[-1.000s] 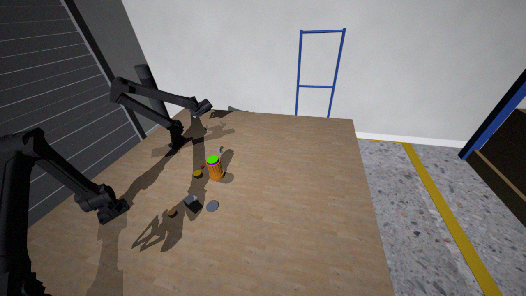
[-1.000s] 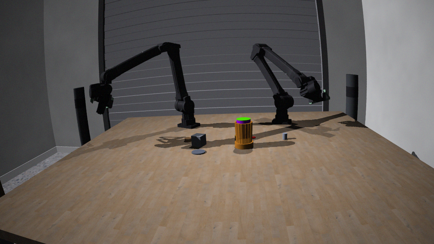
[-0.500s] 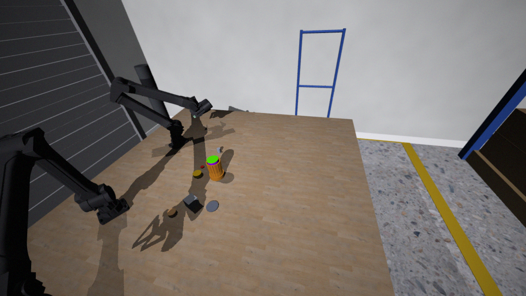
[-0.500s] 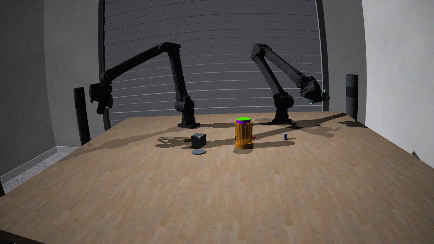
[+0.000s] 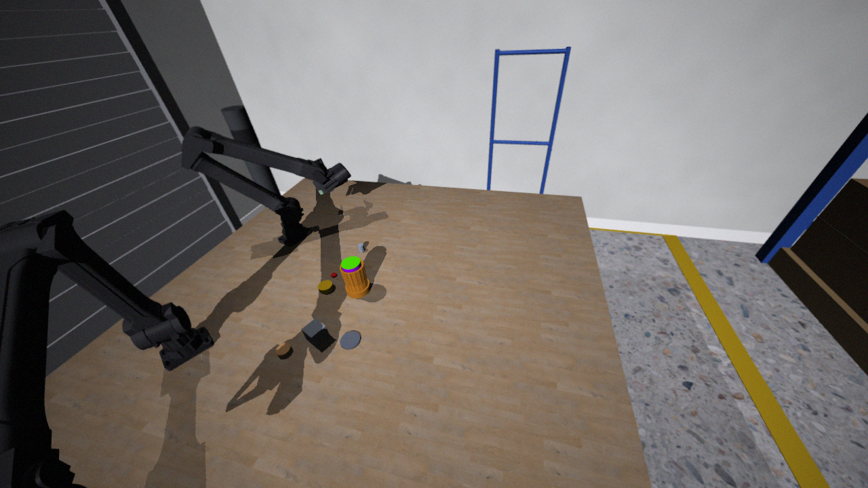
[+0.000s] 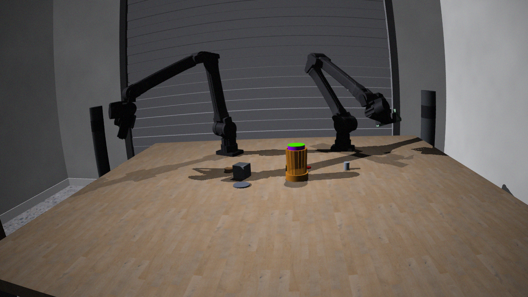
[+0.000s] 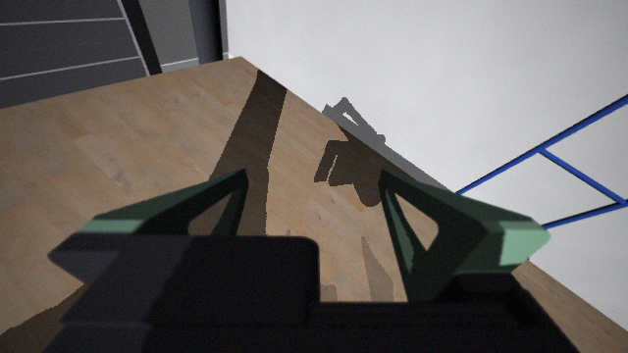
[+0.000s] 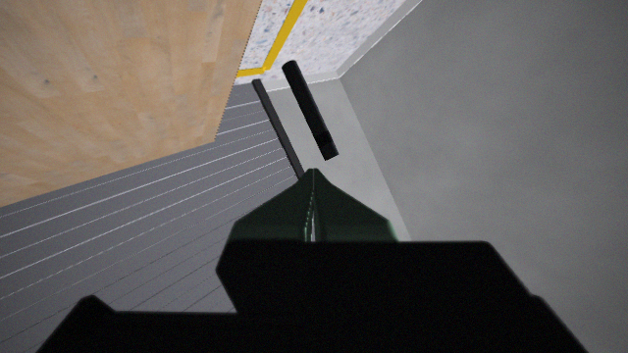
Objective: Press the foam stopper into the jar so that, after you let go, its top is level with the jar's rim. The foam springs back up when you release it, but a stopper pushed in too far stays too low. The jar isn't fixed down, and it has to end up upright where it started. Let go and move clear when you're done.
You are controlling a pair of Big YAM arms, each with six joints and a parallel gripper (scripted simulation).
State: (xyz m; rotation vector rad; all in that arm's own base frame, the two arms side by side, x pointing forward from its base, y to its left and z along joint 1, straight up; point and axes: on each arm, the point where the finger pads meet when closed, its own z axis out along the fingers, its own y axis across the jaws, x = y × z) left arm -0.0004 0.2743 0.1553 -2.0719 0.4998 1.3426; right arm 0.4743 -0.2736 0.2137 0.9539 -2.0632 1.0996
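The orange ribbed jar (image 5: 355,284) (image 6: 295,166) stands upright near the middle of the table. The foam stopper (image 5: 350,263) (image 6: 296,144) sits in its mouth; its green top and a purple band stand a little above the rim. My left gripper (image 5: 323,190) (image 6: 386,119) (image 7: 313,176) is open and empty, held in the air near the table's far corner by the white wall. My right gripper (image 5: 173,362) (image 6: 121,134) (image 8: 313,176) is shut on nothing, in the air over the table's other side edge. Both are far from the jar.
A dark cube (image 5: 315,331) (image 6: 241,169), a grey disc (image 5: 350,339) (image 6: 241,185) and a brown disc (image 5: 283,349) (image 6: 228,169) lie beside the jar. A yellow disc (image 5: 325,286), a small red piece (image 5: 333,274) and a small grey cylinder (image 5: 362,247) (image 6: 346,166) lie nearby.
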